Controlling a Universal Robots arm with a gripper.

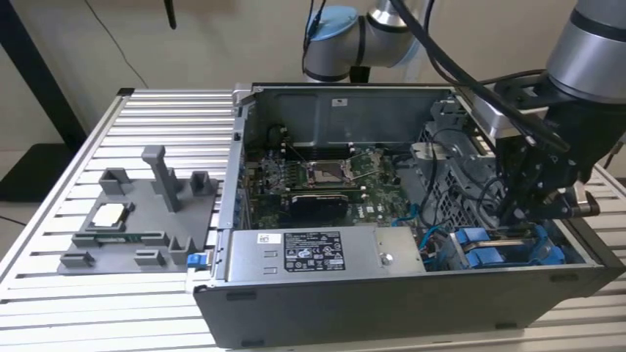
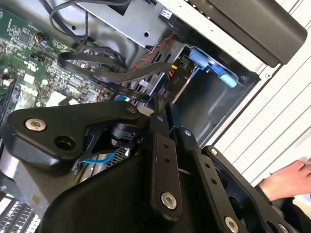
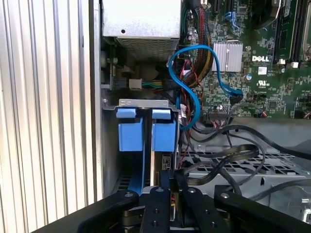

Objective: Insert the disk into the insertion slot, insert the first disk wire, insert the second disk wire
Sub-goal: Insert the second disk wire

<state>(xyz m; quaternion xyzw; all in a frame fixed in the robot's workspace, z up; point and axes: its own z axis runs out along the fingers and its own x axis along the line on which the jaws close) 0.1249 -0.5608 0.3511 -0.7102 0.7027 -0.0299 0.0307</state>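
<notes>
Exterior view: gripper (image 1: 533, 220) is down inside the open case (image 1: 411, 308) at the drive bay on that view's right, right over the blue carrier of the disk (image 1: 509, 248), which sits in the bay near the case's front corner. First wrist view: disk (image 3: 154, 167) stands edge-on between blue carrier tabs, fingers (image 3: 160, 194) look clenched on a disk wire's connector at its end; best kept square to the socket and pushed straight. Second wrist view: wires (image 2: 121, 73) crowd the gripper (image 2: 163, 116), a snag risk.

One open computer case (image 1: 391, 308), one power supply (image 1: 323, 253), two blue drive carriers (image 3: 130, 133) (image 3: 163, 135), one hand (image 2: 286, 182).
</notes>
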